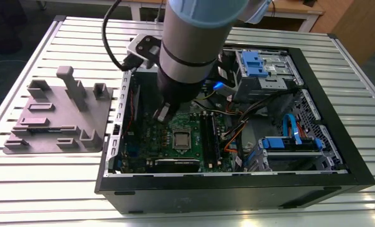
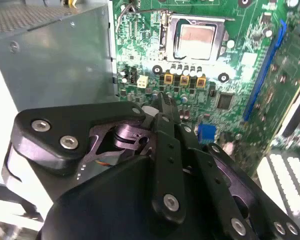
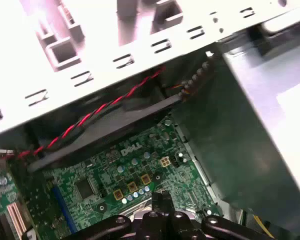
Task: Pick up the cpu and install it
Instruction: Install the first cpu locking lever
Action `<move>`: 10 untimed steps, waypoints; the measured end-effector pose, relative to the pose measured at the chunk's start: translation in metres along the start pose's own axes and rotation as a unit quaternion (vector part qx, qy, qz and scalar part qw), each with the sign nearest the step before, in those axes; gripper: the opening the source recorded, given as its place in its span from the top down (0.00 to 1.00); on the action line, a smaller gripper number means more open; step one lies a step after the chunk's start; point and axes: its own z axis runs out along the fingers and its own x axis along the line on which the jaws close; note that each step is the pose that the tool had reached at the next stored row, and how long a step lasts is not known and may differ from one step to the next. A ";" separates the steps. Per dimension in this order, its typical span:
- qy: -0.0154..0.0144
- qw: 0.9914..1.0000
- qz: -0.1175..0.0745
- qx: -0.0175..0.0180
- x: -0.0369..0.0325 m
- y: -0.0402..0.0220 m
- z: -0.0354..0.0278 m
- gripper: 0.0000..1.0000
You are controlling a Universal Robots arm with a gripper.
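Your arm (image 1: 187,52) reaches down into the open PC case (image 1: 238,184), which lies on a slatted table (image 1: 42,189). The gripper (image 1: 162,112) hangs low over the green motherboard (image 1: 174,142), just beside the socket (image 1: 182,140), toward the exterior view's left and the far end of the board. In the second wrist view the fingers (image 2: 165,107) look pressed together, with nothing visible between them, and the tip sits above the board's small capacitors, not touching the socket frame. In the first wrist view the gripper (image 3: 161,200) shows as a dark tip over the board.

The cpu (image 2: 196,40) lies flat inside the socket (image 2: 192,37), silvery-tan top up, with the metal frame around it; you can see it in the exterior view too (image 1: 182,140). Whether the retention lever is latched, you cannot tell.

A grey parts fixture (image 1: 55,118) sits on the table to the exterior view's left of the case, well apart from the gripper. Blue drive caddies (image 1: 282,142) sit at the exterior view's right inside the case.
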 end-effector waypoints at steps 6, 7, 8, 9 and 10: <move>0.002 0.997 0.079 0.014 -0.0099 0.0141 -0.0157 0.89; 0.002 0.995 0.096 0.017 -0.0122 0.0172 -0.0191 0.89; 0.002 0.993 0.116 0.021 -0.0149 0.0205 -0.0228 0.89; 0.002 0.990 0.136 0.024 -0.0177 0.0240 -0.0267 0.89; 0.002 0.987 0.157 0.028 -0.0208 0.0276 -0.0307 0.89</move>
